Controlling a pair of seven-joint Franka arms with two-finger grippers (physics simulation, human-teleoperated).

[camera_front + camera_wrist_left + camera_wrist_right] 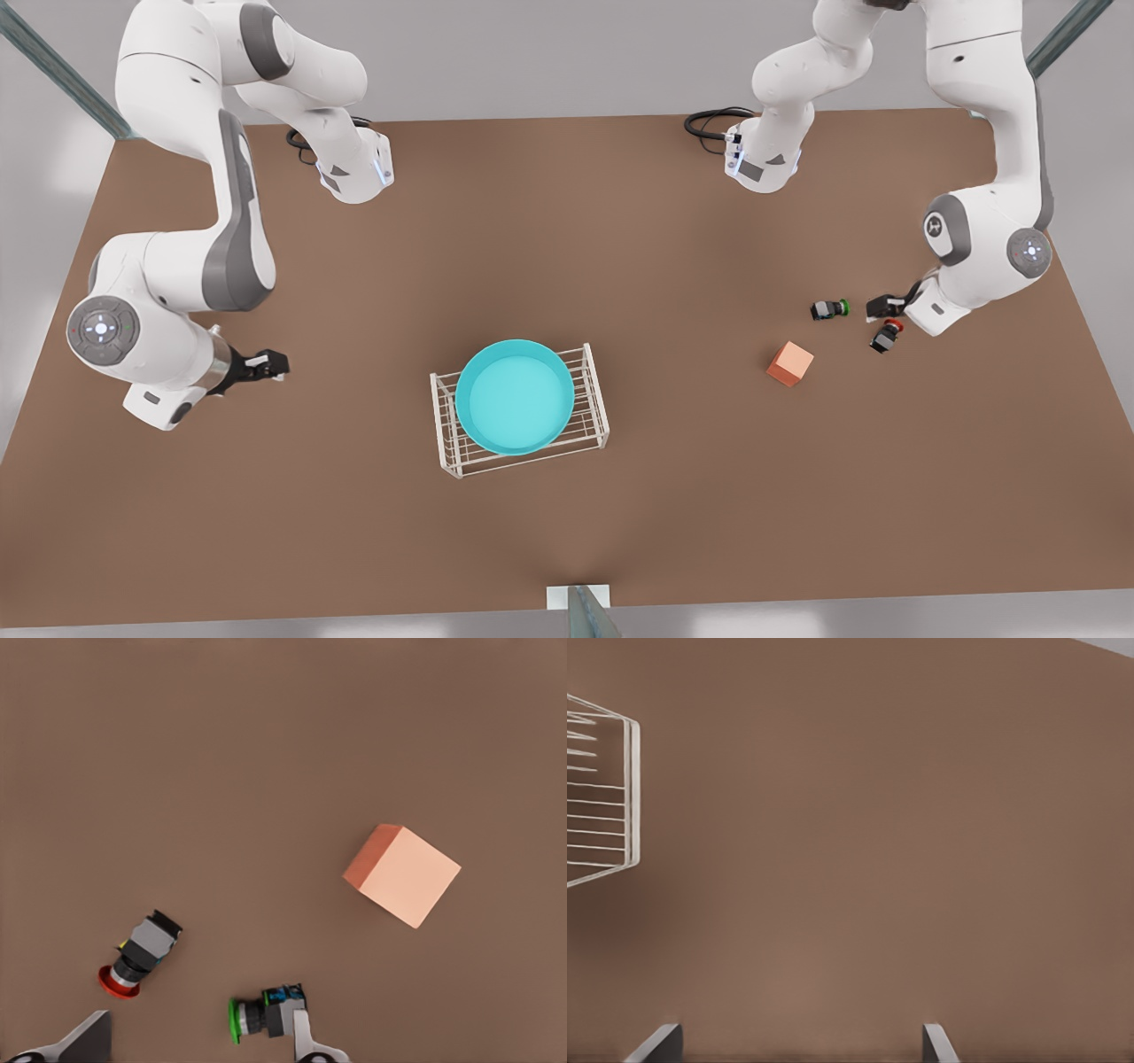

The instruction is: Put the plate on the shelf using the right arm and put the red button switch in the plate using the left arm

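The turquoise plate (515, 396) rests flat on the white wire shelf (588, 403) at the table's middle. The red button switch (886, 337) (137, 955) lies on its side on the table at the front view's right. My left gripper (882, 307) (197, 1047) hovers open just beside it, between it and the green-capped switch (830, 309) (266, 1014). My right gripper (270, 363) (799, 1047) is open and holds nothing, off to the front view's left of the shelf (602, 806), well apart from it.
An orange cube (790, 363) (403, 874) sits on the brown table between the switches and the shelf. Both arm bases stand along the table's far edge. Bare tabletop lies between the cube and the shelf.
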